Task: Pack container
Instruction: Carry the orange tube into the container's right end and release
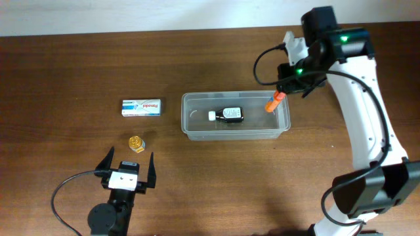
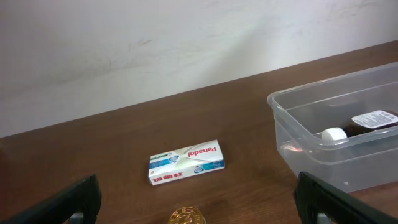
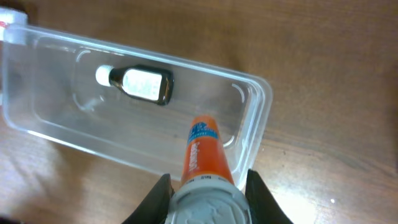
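Note:
The clear container (image 1: 186,124) sits mid-table with a dark bottle (image 1: 228,115) lying inside, white cap to the left. My right gripper (image 1: 282,92) is shut on the cap end of an orange tube (image 1: 273,103), held above the container's right end. In the right wrist view the tube (image 3: 202,152) points down into the container (image 3: 261,93), past the bottle (image 3: 140,84), with the gripper (image 3: 205,193) clamped on its grey cap. My left gripper (image 1: 128,167) stands open near the front edge, just in front of a small gold-lidded jar (image 1: 136,143).
A white Panadol box (image 1: 141,107) lies left of the container. In the left wrist view the box (image 2: 186,162) lies ahead, the gold lid (image 2: 186,217) sits at the bottom edge, and the container (image 2: 280,102) is at the right.

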`<control>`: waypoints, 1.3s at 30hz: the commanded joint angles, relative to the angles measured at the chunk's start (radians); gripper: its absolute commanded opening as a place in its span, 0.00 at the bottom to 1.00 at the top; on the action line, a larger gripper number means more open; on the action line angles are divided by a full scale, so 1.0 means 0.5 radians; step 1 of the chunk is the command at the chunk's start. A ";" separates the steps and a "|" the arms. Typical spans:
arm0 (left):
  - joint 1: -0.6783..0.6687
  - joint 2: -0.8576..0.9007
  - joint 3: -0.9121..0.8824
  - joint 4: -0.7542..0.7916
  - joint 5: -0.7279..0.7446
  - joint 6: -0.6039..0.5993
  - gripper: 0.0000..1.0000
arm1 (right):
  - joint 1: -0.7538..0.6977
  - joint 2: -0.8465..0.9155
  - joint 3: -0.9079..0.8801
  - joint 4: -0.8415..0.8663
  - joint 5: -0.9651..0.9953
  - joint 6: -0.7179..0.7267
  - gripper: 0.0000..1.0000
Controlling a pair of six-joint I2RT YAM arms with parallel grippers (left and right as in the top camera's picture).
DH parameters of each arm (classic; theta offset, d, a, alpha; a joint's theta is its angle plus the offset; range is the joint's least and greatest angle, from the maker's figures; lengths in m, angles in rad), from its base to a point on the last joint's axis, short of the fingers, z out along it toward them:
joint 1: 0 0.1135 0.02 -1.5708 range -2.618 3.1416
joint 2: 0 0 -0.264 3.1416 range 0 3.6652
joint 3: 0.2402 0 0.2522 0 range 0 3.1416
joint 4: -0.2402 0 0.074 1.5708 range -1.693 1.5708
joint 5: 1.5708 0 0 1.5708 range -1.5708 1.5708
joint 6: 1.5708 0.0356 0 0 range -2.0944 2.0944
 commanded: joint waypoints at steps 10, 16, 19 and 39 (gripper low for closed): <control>-0.008 -0.010 -0.008 -0.004 0.027 0.032 0.99 | 0.018 0.001 -0.375 0.375 0.050 0.015 0.21; -0.008 -0.010 -0.008 -0.004 0.027 0.032 0.99 | 0.018 0.007 -0.507 0.513 0.101 0.014 0.21; -0.008 -0.010 -0.008 -0.004 0.027 0.032 0.99 | 0.018 0.007 -0.552 0.548 0.142 0.013 0.21; -0.008 -0.010 -0.008 -0.004 0.027 0.032 0.99 | 0.019 0.059 -0.613 0.703 0.237 0.009 0.21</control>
